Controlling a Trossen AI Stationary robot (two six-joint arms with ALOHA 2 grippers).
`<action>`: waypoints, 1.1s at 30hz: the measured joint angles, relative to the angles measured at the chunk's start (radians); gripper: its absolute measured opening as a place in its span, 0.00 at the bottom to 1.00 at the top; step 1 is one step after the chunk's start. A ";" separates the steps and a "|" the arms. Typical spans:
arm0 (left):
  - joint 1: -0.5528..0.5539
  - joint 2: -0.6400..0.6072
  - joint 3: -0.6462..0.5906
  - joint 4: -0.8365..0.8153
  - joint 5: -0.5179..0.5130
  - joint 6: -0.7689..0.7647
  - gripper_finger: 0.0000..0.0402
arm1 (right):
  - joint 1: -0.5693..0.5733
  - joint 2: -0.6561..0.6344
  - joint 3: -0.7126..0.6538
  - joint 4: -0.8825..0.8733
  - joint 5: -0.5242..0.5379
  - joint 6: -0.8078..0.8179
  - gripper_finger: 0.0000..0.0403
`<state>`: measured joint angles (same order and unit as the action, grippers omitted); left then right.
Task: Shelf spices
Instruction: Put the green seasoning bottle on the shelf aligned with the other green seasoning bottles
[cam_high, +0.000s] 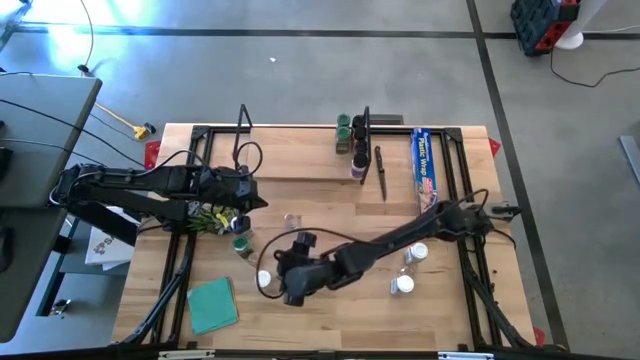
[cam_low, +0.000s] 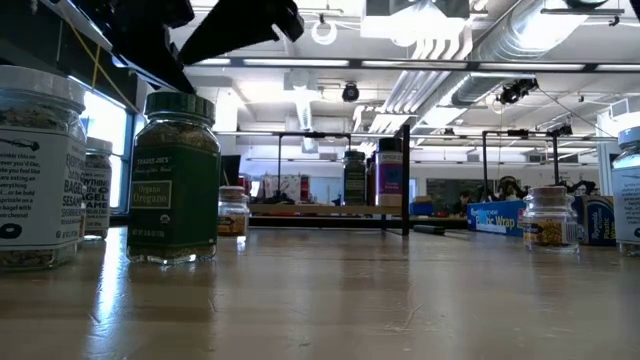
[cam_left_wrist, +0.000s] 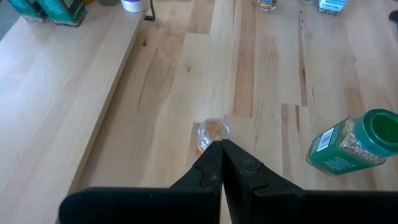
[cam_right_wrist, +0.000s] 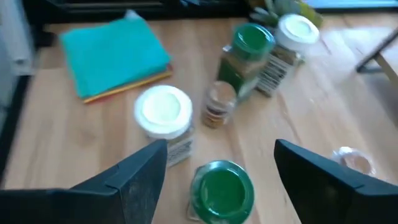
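**Spice jars all over the table, only a few on the shelf**

From overhead: the flat light-wood shelf board with black wire end frames (cam_high: 300, 160) lies along the far side of the table. I count three jars at its right-hand end (cam_high: 352, 135), two with green lids, one purple-labelled; they bunch together, so it could be more. The long blue wrap box (cam_high: 424, 160) lies just right of the shelf, and a thin dark utensil (cam_high: 381, 172) sits between them. Nearer than the shelf, two white-lidded jars (cam_high: 410, 268) stand well off to the right. The teal folded cloth (cam_high: 212, 303) is at the near left. The left gripper (cam_high: 258, 203) hangs just in front of the shelf's left half. The right gripper (cam_high: 280, 283) is well in front of the shelf.

At table level: a green-lidded oregano jar (cam_low: 173, 180) and a white-labelled jar (cam_low: 38, 165) loom close, and a small clear jar (cam_low: 548, 216) stands to the right, all nearer than the shelf (cam_low: 330, 218).

Left wrist: the left gripper (cam_left_wrist: 221, 149) has its fingers pressed together, holding nothing, tips just over a small clear-lidded jar (cam_left_wrist: 212, 132). A green-lidded jar (cam_left_wrist: 354, 142) stands upright nearby.

Right wrist: the right gripper (cam_right_wrist: 221, 163) is spread wide around a green-lidded jar (cam_right_wrist: 222, 190), not touching it. Five other jars show, counting one faint clear one (cam_right_wrist: 352, 159).
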<state>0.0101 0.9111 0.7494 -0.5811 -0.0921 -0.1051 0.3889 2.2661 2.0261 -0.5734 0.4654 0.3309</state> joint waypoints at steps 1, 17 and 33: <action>0.000 0.000 0.000 0.000 0.000 -0.005 0.00 | 0.000 0.022 0.030 -0.034 0.017 0.021 0.72; 0.000 0.000 0.000 0.001 0.002 -0.034 0.00 | -0.017 0.128 0.132 -0.216 -0.025 0.186 0.67; -0.007 0.000 0.000 0.003 -0.013 -0.071 0.00 | -0.100 0.071 0.151 -0.398 -0.078 -0.182 0.48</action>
<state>0.0034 0.9108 0.7494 -0.5784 -0.1056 -0.1759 0.2886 2.3369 2.1768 -0.9718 0.3875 0.1485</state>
